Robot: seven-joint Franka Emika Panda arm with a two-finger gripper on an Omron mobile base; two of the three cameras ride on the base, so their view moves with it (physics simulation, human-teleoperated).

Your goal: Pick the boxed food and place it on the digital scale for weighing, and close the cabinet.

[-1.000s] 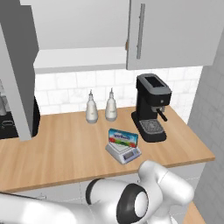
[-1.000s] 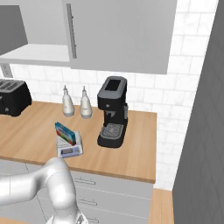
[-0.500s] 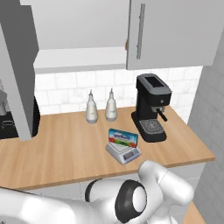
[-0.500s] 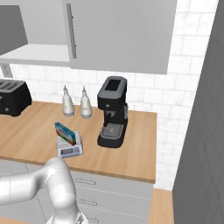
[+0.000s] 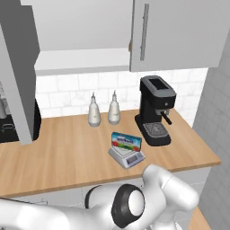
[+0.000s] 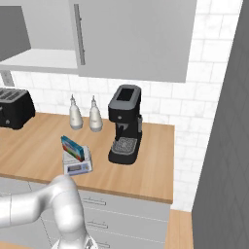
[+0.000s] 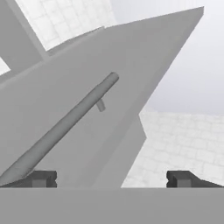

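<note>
Boxed food (image 5: 126,140) sits tilted on digital scale (image 5: 127,157), mid counter (image 5: 63,157), coffee machine (image 5: 155,110) at its 2 o'clock. Cabinet (image 5: 173,33) left door (image 5: 17,72) swung open. Claw (image 7: 111,178) released, fingers wide, facing a door handle (image 7: 65,127).

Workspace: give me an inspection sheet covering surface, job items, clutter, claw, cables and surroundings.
Surface: wooden counter, bare around the items.
Job's things: boxed food rests on the digital scale; cabinet has its left door swung open, right door shut.
Clutter: coffee machine right of the scale; two bottles by the tiled wall; toaster at the far left.
Claw: claw open, empty, facing a cabinet door with its bar handle.
Cables: nothing seen.
Surroundings: white tiled backsplash, grey drawers under the counter.
</note>
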